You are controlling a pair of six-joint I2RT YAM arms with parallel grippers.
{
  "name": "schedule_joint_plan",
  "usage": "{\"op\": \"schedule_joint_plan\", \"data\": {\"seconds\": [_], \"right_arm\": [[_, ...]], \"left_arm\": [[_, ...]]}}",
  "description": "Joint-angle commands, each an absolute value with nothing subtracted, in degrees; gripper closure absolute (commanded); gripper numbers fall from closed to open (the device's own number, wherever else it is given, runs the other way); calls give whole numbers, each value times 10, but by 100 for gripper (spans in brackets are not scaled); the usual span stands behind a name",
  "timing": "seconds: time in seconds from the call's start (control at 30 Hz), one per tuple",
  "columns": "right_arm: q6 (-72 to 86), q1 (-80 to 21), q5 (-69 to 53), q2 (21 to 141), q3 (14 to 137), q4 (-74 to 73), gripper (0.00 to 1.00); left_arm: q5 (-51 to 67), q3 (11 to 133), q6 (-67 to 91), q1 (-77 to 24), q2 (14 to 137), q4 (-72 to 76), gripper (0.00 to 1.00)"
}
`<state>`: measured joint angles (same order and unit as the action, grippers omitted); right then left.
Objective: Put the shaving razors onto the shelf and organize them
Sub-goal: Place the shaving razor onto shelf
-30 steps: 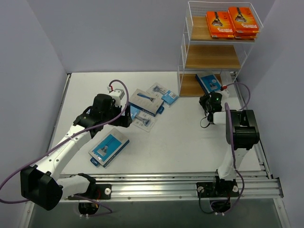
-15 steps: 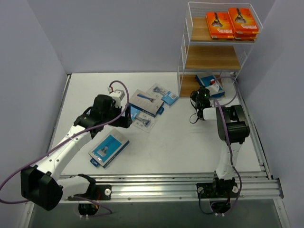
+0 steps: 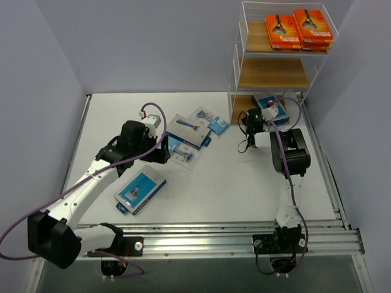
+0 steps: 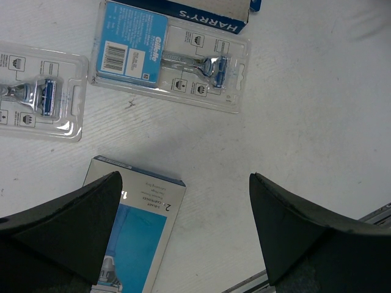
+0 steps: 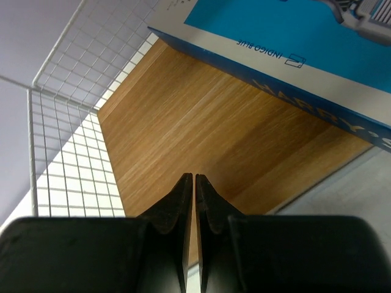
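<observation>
Right tool [image 5: 194, 177]: I see it pinched together, empty; blue razor box [image 5: 293, 43] lies just ahead.
Left tool [image 4: 186, 183]: spread wide; boxed razor [image 4: 137, 235] beneath.

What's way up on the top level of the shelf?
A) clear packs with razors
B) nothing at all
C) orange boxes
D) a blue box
C: the orange razor boxes lie side by side on the top tier of the shelf.
</observation>
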<state>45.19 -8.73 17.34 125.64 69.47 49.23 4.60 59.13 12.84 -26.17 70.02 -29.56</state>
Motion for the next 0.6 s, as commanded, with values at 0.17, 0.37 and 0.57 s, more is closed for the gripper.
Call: {"op": "schedule_joint_plan", "data": {"seconds": [0.17, 0.37, 0.57], "right_arm": [[537, -88, 214, 1295, 764, 460, 97], [570, -86, 220, 1327, 805, 437, 96], [594, -85, 243, 1352, 851, 403, 93]], "left_arm": [[54, 619, 121, -265, 701, -287, 6], [55, 619, 122, -265, 703, -288, 6], [59, 619, 122, -265, 707, -288, 6]]}}
